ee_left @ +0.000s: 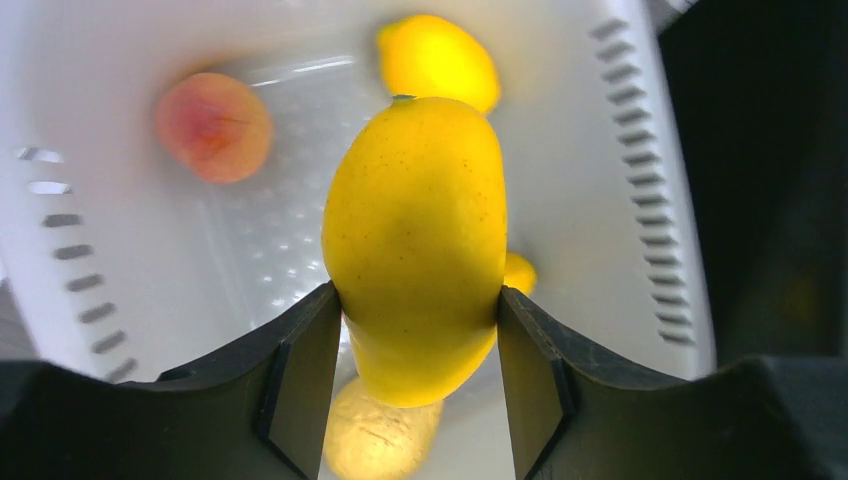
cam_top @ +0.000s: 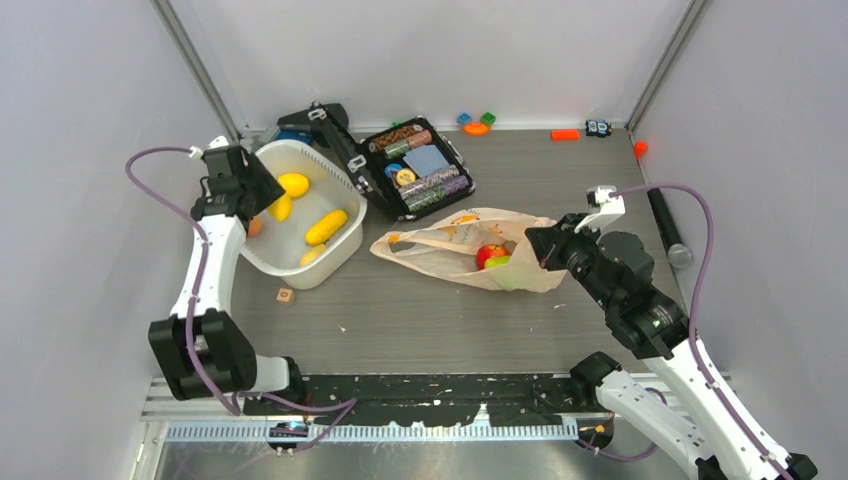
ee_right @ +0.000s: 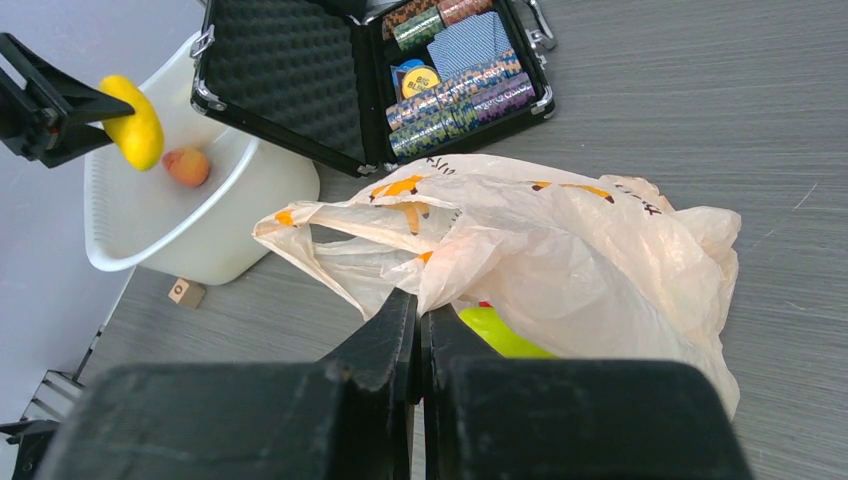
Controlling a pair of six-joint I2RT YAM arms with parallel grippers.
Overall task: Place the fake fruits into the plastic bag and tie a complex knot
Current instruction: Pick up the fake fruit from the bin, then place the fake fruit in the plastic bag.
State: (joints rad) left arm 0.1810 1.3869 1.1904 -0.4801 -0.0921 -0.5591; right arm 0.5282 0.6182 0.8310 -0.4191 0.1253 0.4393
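My left gripper (ee_left: 416, 325) is shut on a yellow fake fruit (ee_left: 415, 230), held above the white tub (cam_top: 338, 255); the same fruit (ee_right: 135, 128) shows in the right wrist view. In the tub lie a peach-coloured fruit (ee_left: 213, 126) and more yellow fruits (cam_top: 326, 227). The pale peach plastic bag (cam_top: 450, 250) lies crumpled mid-table with a red apple (cam_top: 489, 253) and a green pear (ee_right: 495, 332) inside. At the bag's right end my right gripper (ee_right: 418, 300) is shut on a fold of the bag's edge (ee_right: 450, 275).
An open black case of poker chips (cam_top: 415, 168) stands behind the bag, next to the tub. A small wooden block (cam_top: 285, 295) lies in front of the tub. Coloured toy blocks (cam_top: 476, 124) sit at the back wall, and a black cylinder (cam_top: 665, 225) lies far right.
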